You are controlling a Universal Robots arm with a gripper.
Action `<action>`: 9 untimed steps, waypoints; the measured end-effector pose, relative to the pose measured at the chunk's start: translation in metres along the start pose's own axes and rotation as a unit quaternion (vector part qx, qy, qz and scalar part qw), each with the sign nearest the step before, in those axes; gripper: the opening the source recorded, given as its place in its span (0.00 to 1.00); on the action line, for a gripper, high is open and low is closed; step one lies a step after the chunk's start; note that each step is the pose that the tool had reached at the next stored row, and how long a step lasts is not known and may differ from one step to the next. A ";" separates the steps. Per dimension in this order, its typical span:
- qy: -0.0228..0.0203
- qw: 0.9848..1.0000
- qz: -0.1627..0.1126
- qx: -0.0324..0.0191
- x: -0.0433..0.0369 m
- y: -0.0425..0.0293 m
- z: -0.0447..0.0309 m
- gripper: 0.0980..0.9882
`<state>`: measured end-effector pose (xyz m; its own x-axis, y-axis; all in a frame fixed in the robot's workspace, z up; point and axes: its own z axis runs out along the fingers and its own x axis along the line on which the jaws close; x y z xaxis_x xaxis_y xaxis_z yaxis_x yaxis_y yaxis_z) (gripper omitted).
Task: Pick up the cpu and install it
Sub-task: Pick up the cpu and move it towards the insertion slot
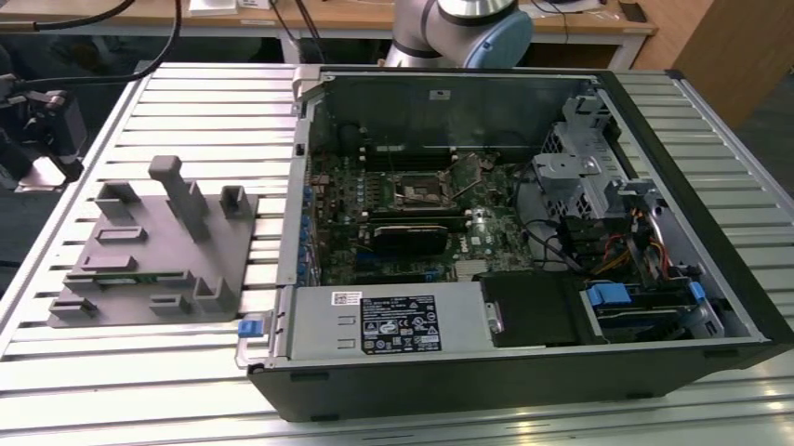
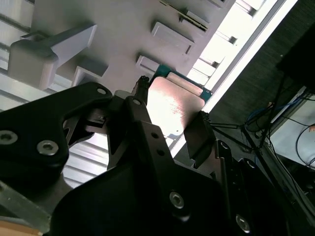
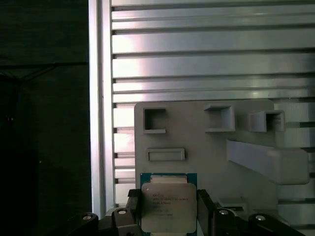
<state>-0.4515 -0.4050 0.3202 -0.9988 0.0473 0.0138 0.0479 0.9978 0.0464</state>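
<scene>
The cpu [image 3: 166, 206] is a flat square chip with a silver top and a thin green rim. It sits between the two black fingers of my gripper [image 3: 168, 209], which is shut on its opposite edges. In the second wrist view the cpu [image 2: 173, 105] shows from the other side, again with a finger on each edge of it, in the gripper [image 2: 170, 117]. It hangs well above the grey plastic tray [image 3: 197, 147], near the tray's edge. The black socket frame [image 1: 416, 190] lies on the motherboard inside the open computer case [image 1: 522, 372], at the exterior view's right.
The grey tray [image 1: 137, 269] with upright blocks lies on the slatted metal table [image 1: 149, 372] at the exterior view's left. The case holds cables, drive cages and a power supply [image 1: 385, 321]. My black gripper hangs at the left edge. The arm's base [image 1: 459, 32] is behind the case.
</scene>
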 end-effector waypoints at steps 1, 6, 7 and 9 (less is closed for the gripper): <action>0.000 1.000 0.000 0.000 0.0000 0.0002 -0.0018 0.50; 0.000 1.000 0.000 0.000 0.0002 0.0009 -0.0101 0.50; 0.000 1.000 0.000 0.000 0.0002 0.0010 -0.0117 0.50; 0.000 1.000 0.000 0.000 0.0003 0.0013 -0.0155 0.50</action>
<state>-0.4516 -0.4044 0.3357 -0.9988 0.0474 0.0139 0.0480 0.9978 0.0464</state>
